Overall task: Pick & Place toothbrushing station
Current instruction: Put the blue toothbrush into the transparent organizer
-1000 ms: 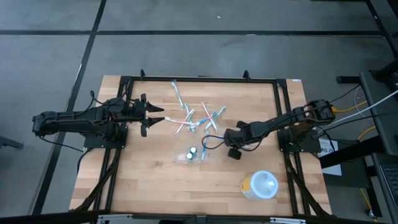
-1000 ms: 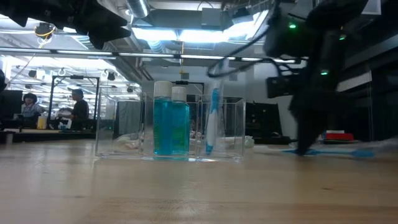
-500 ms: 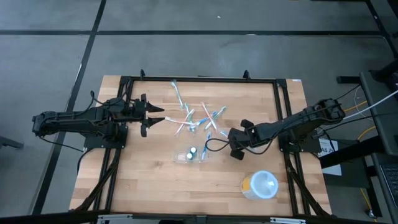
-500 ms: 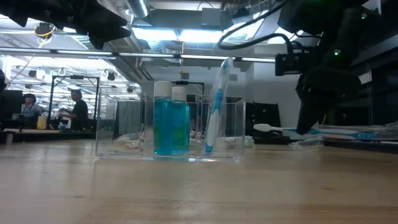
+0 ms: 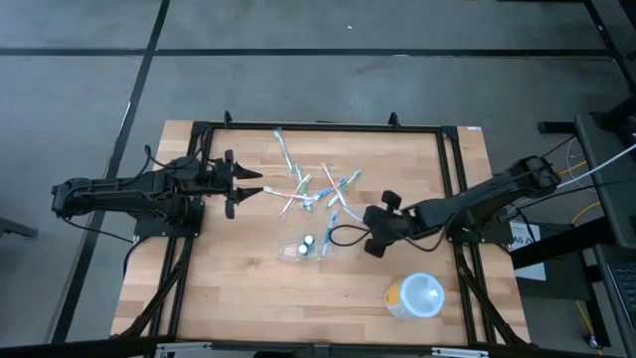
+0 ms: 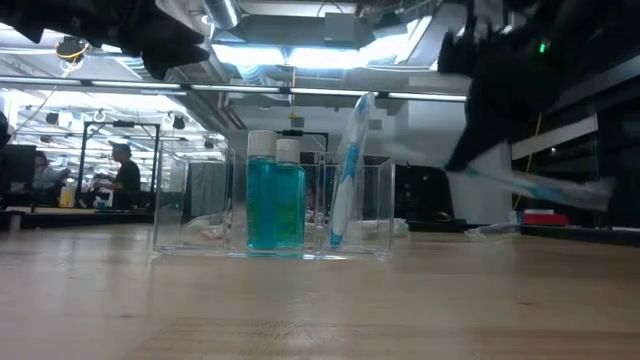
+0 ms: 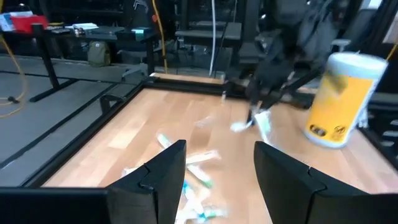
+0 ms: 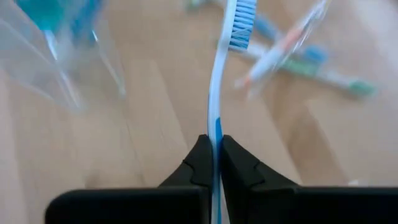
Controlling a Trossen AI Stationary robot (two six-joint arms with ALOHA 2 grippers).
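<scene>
High view: right gripper [image 5: 376, 231] sits just beside the clear toothbrushing station [image 5: 304, 247], which lies toward the left arm from it. Left gripper [image 5: 250, 189] hovers well apart, fingers spread.
Low view: station upright on the table [image 6: 320, 310].
Right wrist view: fingers [image 8: 200, 160] clamp a toothbrush [image 8: 219, 81].

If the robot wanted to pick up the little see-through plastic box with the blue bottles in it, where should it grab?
Probably from above, closing the fingers across the narrow width of the clear plastic rectangular holder. It stands upright on the wooden table with its top open. An end wall looks safest, since two blue bottles and a toothbrush fill the middle.
</scene>
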